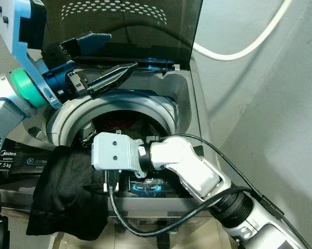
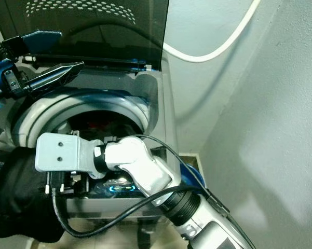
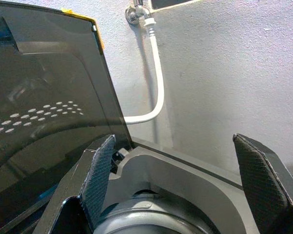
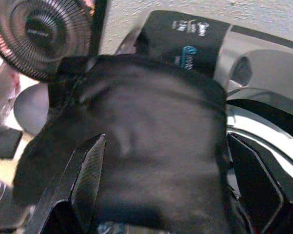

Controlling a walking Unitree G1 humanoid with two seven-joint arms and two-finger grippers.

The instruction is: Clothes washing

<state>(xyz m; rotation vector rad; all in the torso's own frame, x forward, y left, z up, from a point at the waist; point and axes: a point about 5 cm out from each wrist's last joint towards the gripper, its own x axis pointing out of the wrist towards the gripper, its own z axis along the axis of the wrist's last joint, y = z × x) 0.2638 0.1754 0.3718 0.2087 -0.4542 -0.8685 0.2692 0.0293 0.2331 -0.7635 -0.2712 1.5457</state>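
Observation:
A top-loading washing machine (image 1: 184, 85) stands with its dark lid (image 1: 145, 26) raised. Dark clothes with a bit of red lie in the drum (image 1: 122, 122). A black garment (image 1: 67, 187) hangs over the machine's front left edge, partly on the control panel. My left gripper (image 1: 117, 52) hovers open above the back left of the drum, holding nothing. My right arm reaches across the front of the machine toward the garment. In the right wrist view the right gripper (image 4: 166, 146) is open, its fingers on either side of the black garment (image 4: 151, 126), which looks blurred.
A white hose (image 1: 239, 51) runs along the grey wall behind and to the right of the machine. A fan (image 4: 39, 34) stands on the floor beyond the machine's left side. The wall is close on the right.

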